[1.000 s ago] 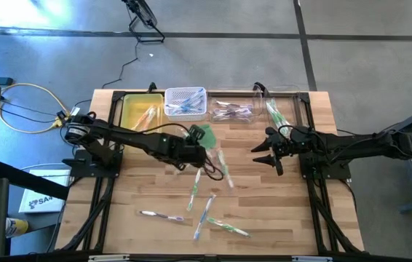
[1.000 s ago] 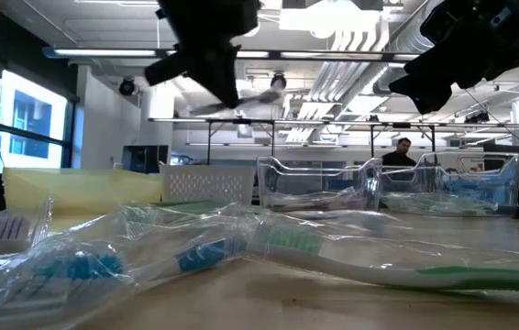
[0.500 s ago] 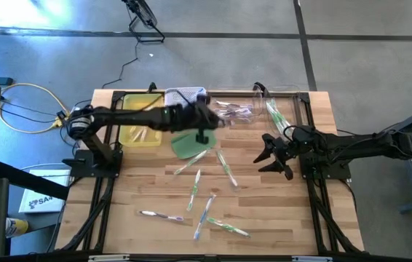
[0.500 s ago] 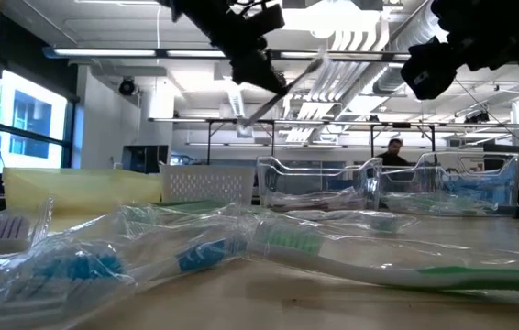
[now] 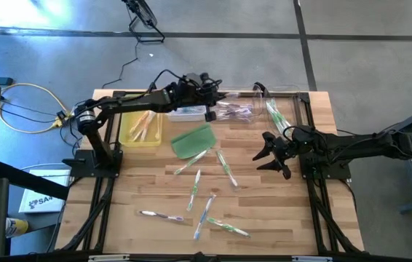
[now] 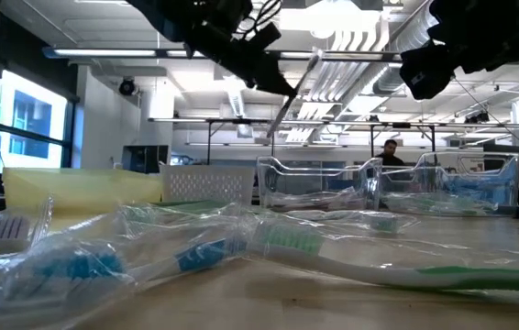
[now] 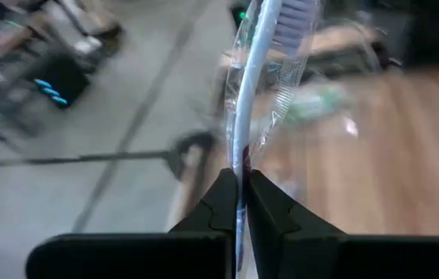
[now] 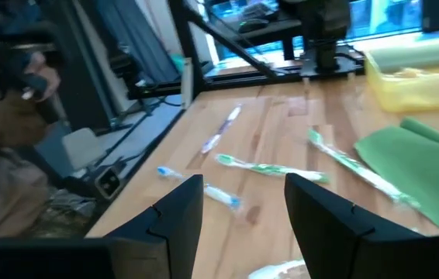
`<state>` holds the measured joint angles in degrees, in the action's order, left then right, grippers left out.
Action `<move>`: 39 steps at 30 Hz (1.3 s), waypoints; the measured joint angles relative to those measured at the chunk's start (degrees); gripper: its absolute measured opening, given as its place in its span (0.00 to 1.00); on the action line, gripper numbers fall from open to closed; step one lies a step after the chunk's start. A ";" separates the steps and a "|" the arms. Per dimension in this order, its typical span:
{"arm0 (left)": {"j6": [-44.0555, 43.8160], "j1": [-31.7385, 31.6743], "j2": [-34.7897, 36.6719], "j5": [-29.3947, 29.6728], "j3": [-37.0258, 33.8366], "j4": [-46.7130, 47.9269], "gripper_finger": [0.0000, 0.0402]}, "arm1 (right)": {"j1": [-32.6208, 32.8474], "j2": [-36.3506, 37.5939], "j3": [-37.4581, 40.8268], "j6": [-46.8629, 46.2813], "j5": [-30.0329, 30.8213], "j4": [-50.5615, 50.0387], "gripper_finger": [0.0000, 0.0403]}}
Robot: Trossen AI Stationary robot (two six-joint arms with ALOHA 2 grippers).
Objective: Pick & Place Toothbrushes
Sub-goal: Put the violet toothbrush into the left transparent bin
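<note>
My left gripper (image 5: 207,98) hangs above the bins at the table's far edge, shut on a white toothbrush in a clear wrapper (image 7: 254,85), which also shows in the low view (image 6: 289,96). My right gripper (image 5: 268,154) hovers open and empty over the table's right middle; its fingers stand apart in its wrist view (image 8: 239,201). Several more toothbrushes lie flat on the wood, among them one (image 5: 226,167) by the green pad (image 5: 193,140), one (image 5: 193,188) in the middle and one (image 5: 228,228) near the near edge. My left gripper pinches the wrapped toothbrush's handle (image 7: 239,167) between its two fingertips, through the wrapper. The brush runs on beyond the fingers, its bristle head (image 7: 293,12) at the end away from them. It is lifted clear of table and bins and tilted in the low view.
Along the far edge stand a yellow bin (image 5: 140,120), a white basket (image 5: 185,109) and two clear bins (image 5: 231,110) (image 5: 282,109), all holding toothbrushes. A dark frame borders the table. A person shows far behind in the low view (image 6: 390,151).
My left gripper has risen from the middle of the table and swung toward the far edge, over the bins, carrying the wrapped toothbrush clear of the wood. It stays shut on it. The green pad it covered now shows whole.
</note>
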<state>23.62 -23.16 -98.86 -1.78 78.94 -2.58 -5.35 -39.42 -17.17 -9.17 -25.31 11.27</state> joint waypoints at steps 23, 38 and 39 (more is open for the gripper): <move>-5.64 -1.60 -12.82 1.47 -0.11 -7.82 0.01 | 0.00 -0.02 0.00 -0.04 1.81 -0.84 0.44; -7.61 -1.61 -12.83 2.82 -0.12 -6.05 0.04 | 0.00 -0.04 0.00 -0.02 1.83 -1.44 0.44; -7.63 -1.60 -12.85 2.82 -0.12 -5.82 0.03 | 0.00 -0.04 0.00 -0.02 1.82 -1.44 0.44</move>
<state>15.99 -24.77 -111.72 1.04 78.83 -8.41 -5.34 -39.46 -17.17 -9.19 -23.50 9.82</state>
